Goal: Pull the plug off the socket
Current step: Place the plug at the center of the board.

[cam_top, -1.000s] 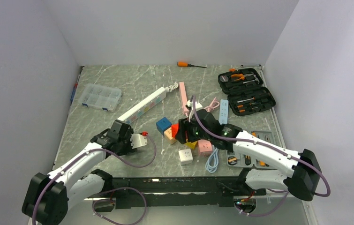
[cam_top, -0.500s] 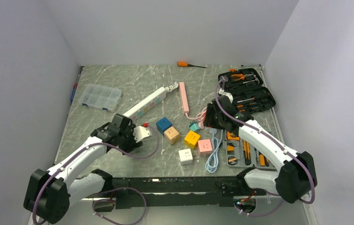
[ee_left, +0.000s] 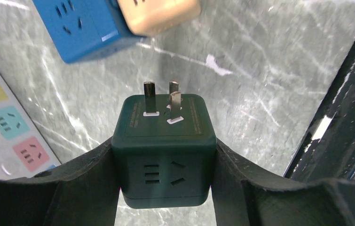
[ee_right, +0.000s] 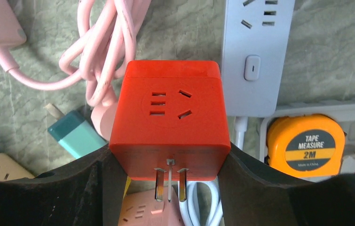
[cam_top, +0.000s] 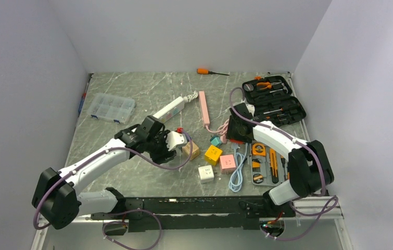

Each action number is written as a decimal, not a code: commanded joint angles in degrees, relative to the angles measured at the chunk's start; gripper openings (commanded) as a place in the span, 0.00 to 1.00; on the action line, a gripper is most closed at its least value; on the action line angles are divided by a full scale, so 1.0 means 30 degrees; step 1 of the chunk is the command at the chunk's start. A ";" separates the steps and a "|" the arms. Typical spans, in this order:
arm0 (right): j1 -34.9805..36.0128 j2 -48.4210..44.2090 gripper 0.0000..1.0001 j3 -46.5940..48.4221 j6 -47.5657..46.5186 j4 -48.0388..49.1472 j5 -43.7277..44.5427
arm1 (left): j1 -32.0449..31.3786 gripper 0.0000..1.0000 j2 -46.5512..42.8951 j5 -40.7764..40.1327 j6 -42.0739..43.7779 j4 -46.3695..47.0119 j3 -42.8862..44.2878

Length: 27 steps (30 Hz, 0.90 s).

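1. Lying nearest the front edge of the tabletop [cam_top: 131,172] are a white cube [cam_top: 205,173], a pink cube [cam_top: 227,163] and a looped pale-blue cable [cam_top: 237,174]. An open tool tray [cam_top: 267,164] sits at their right.
2. Just behind them stand a yellow cube [cam_top: 213,153] and a beige cube [cam_top: 191,150].
3. The left gripper [ee_left: 163,155] is left of the tabletop's centre, both fingers pressed against the sides of the green cube [ee_left: 163,141]. The cube is lifted off the marble with its three bare prongs pointing away from the wrist, free of any socket. A blue cube [ee_left: 86,26] lies beyond it, touching the beige one.
4. The right gripper [ee_right: 168,165] is right of centre, clamped on the red cube [ee_right: 166,113]. That cube's socket face is turned up to the wrist camera and its prongs point back toward the wrist. It hangs over a coiled pink cable [ee_right: 105,52], beside a pale-blue power strip [ee_right: 257,56] and a tape measure [ee_right: 305,146].
5. The two held cubes are well apart.
6. Farther back lie a pink power strip [cam_top: 203,108], a white power strip [cam_top: 170,108], a clear compartment box [cam_top: 112,108] toward the left edge and a black tool case [cam_top: 273,101] toward the right edge.
7. An orange screwdriver [cam_top: 204,71] rests at the far edge.
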 commanded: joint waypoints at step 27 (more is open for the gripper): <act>-0.0034 -0.8902 0.99 0.1952 0.0406 -0.3183 0.3209 | -0.3121 0.00 1.1948 0.2160 -0.2423 0.3889 1.2882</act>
